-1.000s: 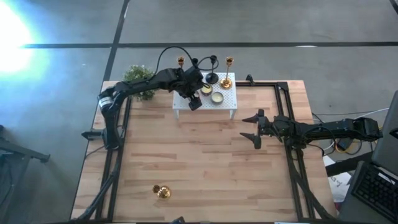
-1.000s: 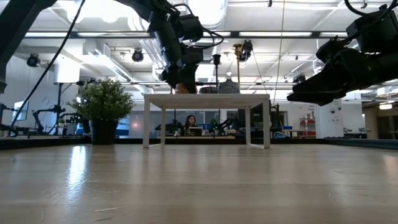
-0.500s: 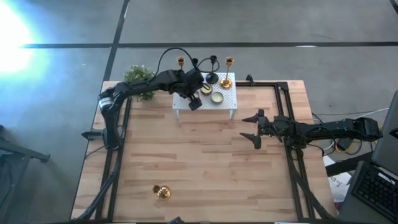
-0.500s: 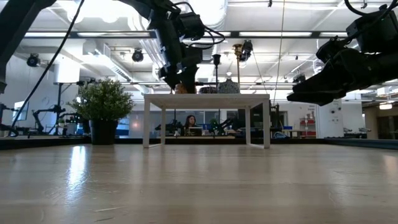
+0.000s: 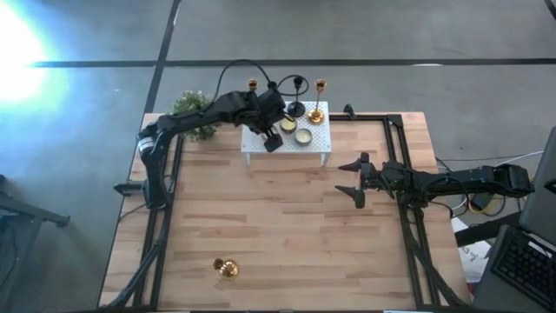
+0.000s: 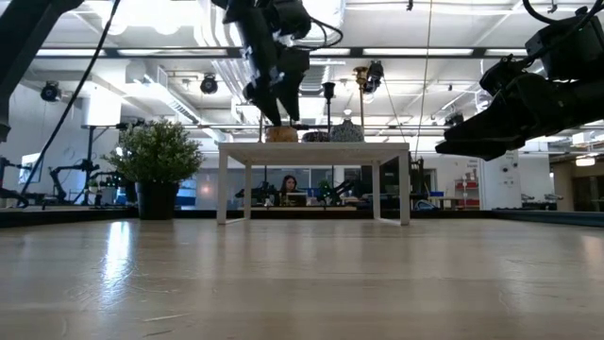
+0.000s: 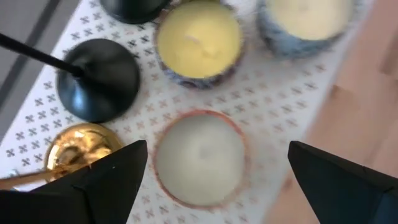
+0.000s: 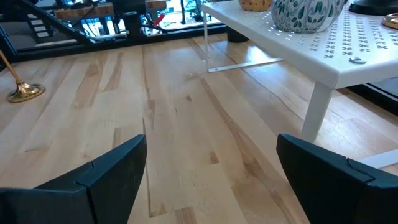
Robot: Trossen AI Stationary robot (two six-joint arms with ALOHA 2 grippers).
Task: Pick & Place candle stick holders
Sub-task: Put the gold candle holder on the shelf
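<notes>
Four stemmed candle stick holders stand on their round bases at the far side of the white perforated rack [image 5: 287,139]: a gold one [image 5: 252,85], two black ones [image 5: 298,84] and a gold one [image 5: 319,87]. My left gripper [image 5: 266,132] hangs open above the rack's left part. In its wrist view the fingers stand on either side of a white candle in a reddish cup [image 7: 199,155], clear of it, with a black base [image 7: 99,78] and a gold base [image 7: 78,149] beside it. Another gold holder [image 5: 226,268] stands near the table's near-left edge. My right gripper [image 5: 352,178] is open and empty at mid-right.
Two more candles in patterned cups [image 7: 199,37] [image 7: 311,18] sit on the rack. A bushy potted plant [image 5: 193,109] stands left of the rack. The wooden table [image 5: 287,235] stretches between the rack and the lone gold holder [image 8: 22,90].
My left gripper has risen straight up from just above the rack's top, leaving the reddish candle standing on the rack. My right arm has kept still.
</notes>
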